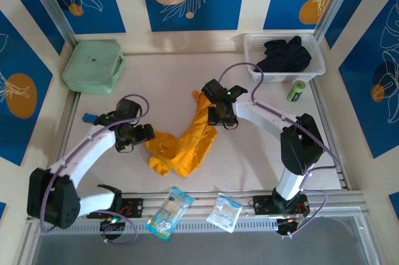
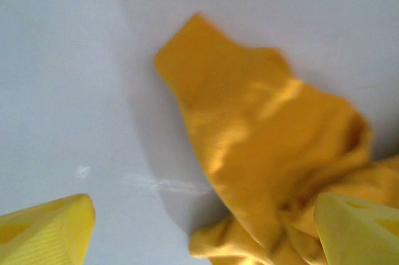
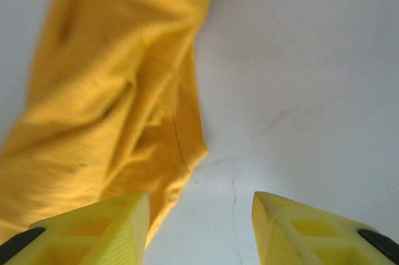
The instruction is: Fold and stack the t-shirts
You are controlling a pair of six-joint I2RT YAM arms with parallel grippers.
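- Top view: the orange-yellow t-shirt (image 1: 184, 140) lies crumpled on the pale table (image 1: 168, 78) as a twisted band. It runs from the middle of the table down towards the near left.
- The left gripper (image 1: 148, 134) sits at the band's near-left end and the right gripper (image 1: 222, 120) at its far-right end. A white lattice basket (image 1: 252, 43) at the far right holds dark clothes (image 1: 283, 54); I cannot tell whether these are more shirts. A mint-green case (image 1: 93, 65) lies at the far left.
- Left wrist view: the ribbed yellow fingers (image 2: 47, 231) are spread wide with nothing between them. One is over bare table and the other is at the edge of the bunched cloth. The shirt is soft, matt knit, heaped in thick rolls, with one flat lobe reaching away.
- Right wrist view: these fingers (image 3: 93, 227) are only partly open, and also empty. One is over the cloth's edge and the other over bare table. A stitched hem runs down to a loose corner just ahead of them.
- The step in hand looks like opening the shirt out flat before folding. To do it well, each gripper should close on a hem or corner rather than on a thick roll. Then both should draw apart low over the table, so the twist unwinds without dragging the whole shirt.
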